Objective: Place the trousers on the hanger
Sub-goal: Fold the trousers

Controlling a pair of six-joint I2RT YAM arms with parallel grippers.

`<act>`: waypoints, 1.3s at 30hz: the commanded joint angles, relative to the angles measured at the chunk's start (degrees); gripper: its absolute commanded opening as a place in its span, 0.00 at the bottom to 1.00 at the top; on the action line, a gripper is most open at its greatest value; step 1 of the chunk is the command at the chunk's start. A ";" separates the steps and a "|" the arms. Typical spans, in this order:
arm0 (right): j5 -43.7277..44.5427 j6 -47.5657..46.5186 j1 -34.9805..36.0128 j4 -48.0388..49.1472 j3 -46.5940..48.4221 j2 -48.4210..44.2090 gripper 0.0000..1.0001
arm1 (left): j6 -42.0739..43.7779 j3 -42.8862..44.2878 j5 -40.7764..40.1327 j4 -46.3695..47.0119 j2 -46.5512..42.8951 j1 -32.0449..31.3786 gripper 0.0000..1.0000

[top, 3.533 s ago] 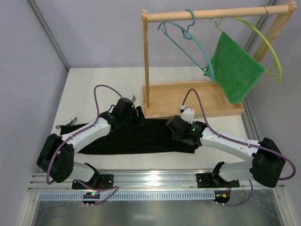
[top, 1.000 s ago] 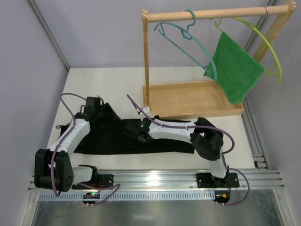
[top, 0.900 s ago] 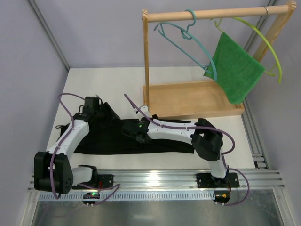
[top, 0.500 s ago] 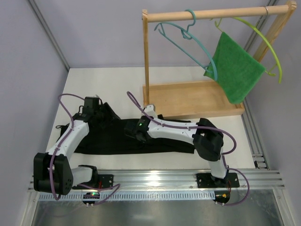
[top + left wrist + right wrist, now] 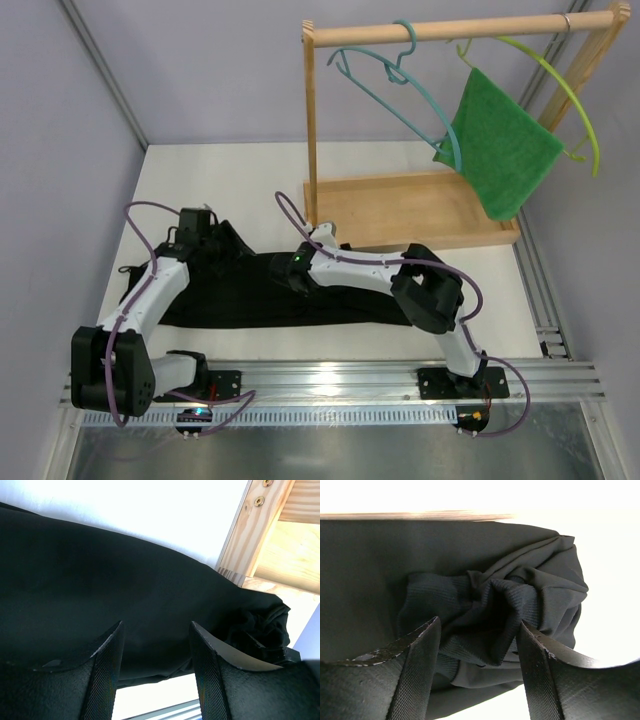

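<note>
Lengthwise, the black trousers lie left to right along the table's near edge — left gripper spread over their left end, right gripper spread at a bunched fold at their right end, neither grasping — the teal hanger hanging well beyond, toward the far right corner.

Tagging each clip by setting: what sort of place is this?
Probably a lab test cell, not a home: plain grey walls, a metal rail along a white table's near edge, and a small wooden rack.
</note>
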 commanded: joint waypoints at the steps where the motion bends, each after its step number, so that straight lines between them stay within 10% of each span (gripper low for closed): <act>1: 0.82 0.16 -0.66 2.59 -0.26 0.17 0.63 | -0.27 -0.41 0.17 1.45 -1.14 0.37 0.55; 14: -2.42 -16.96 0.91 8.01 -4.39 -8.86 0.05 | -1.15 -0.50 0.70 2.51 1.59 0.37 0.54; 26: -8.58 -24.63 2.85 12.71 -1.59 -8.62 0.04 | -1.76 -2.08 2.35 5.31 5.54 0.37 0.53; 39: -17.62 -24.98 1.89 30.00 -18.88 -24.94 0.04 | -4.75 -6.92 21.17 36.95 4.48 -16.06 0.60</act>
